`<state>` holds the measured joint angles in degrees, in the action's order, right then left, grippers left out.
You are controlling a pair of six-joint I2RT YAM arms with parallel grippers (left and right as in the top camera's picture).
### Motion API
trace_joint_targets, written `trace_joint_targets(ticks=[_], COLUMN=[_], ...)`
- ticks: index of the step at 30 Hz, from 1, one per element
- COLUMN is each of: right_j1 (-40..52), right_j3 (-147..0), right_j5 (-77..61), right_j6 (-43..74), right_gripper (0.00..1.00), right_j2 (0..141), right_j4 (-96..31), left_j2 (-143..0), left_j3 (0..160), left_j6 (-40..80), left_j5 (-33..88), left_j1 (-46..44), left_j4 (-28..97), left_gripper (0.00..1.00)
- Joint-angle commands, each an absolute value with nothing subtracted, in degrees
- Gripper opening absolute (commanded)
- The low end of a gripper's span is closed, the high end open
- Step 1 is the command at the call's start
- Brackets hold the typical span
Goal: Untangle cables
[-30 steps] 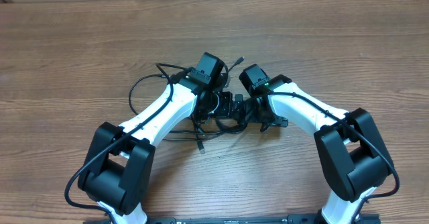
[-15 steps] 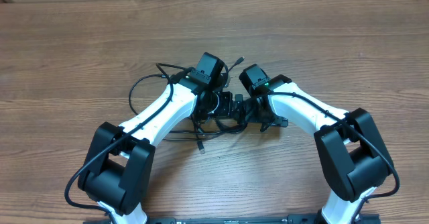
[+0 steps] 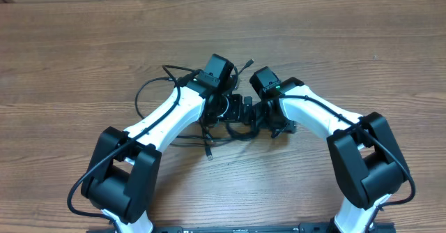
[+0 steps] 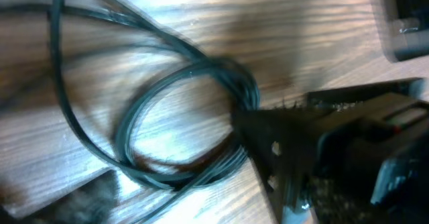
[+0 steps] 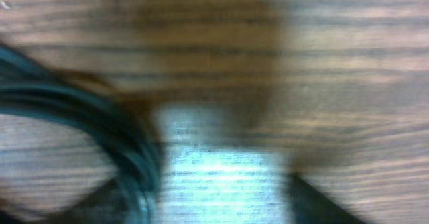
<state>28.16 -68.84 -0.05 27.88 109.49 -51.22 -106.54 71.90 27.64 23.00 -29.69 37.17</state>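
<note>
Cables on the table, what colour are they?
Black. The cables show best in the left wrist view, looped on the brown wooden table.

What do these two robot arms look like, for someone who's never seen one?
The left arm and right arm match: smooth white shells with chunky black joint blocks near the base. A thin black wire runs along each. Each wrist carries a boxy black camera housing, and a small green light glows on the right wrist.
</note>
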Motion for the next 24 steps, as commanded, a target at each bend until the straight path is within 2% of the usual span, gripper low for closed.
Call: trace_joint_targets(ticks=[1,3,4,6,9,10,11,13,16,18,19,24], right_j1=[26.4,24.6,23.8,23.2,22.7,22.3,21.8,20.6,18.1,16.4,15.6,15.4], right_j3=[-76.5,-79.0,-79.8,-79.8,-79.8,-79.8,-79.8,-79.8,-79.5,-78.3,-76.9,-70.0], right_j5=[-10.4,-10.5,-11.6,-15.0,-16.9,-16.9,-17.2,-18.4,-18.3,-18.4,-19.4,-24.1], right_j6=[25.0,24.8,22.9,19.3,16.3,16.0,16.0,16.0,16.0,16.3,16.3,16.7], right_gripper=[0.04,0.04,0.04,0.06,0.22,0.32,0.38,0.45,0.46,0.43,0.39,0.40], right_j2=[107.2,107.1,107.0,106.9,106.9,106.9,106.9,106.9,106.9,106.9,106.9,106.9], right_j4=[-54.5,-57.7,-58.9,-59.5,-60.6,-60.9,-61.0,-60.9,-60.7,-59.9,-59.3,-56.0], left_j2=[-112.1,-112.1,-112.1,-112.0,-110.9,-110.0,-109.5,-107.6,-105.1,-105.1,-105.5,-106.8], left_j3=[69.5,69.5,69.5,69.7,72.0,73.5,74.2,76.2,77.6,77.6,77.5,75.9], left_j6=[28.3,28.3,28.3,28.0,25.8,24.7,23.9,20.6,13.3,11.7,11.7,11.7], left_j5=[12.0,11.8,11.9,11.9,11.9,12.3,12.6,14.9,22.5,23.4,23.4,23.4], left_j1=[-30.8,-30.8,-30.5,-29.4,-25.9,-23.9,-23.0,-20.1,-16.8,-15.9,-15.8,-16.7], left_j4=[37.7,37.7,37.7,38.4,43.2,45.9,47.1,50.3,53.3,55.4,56.6,56.6], left_gripper=[0.42,0.24,0.04,0.04,0.04,0.04,0.04,0.04,0.23,0.14,0.05,0.06])
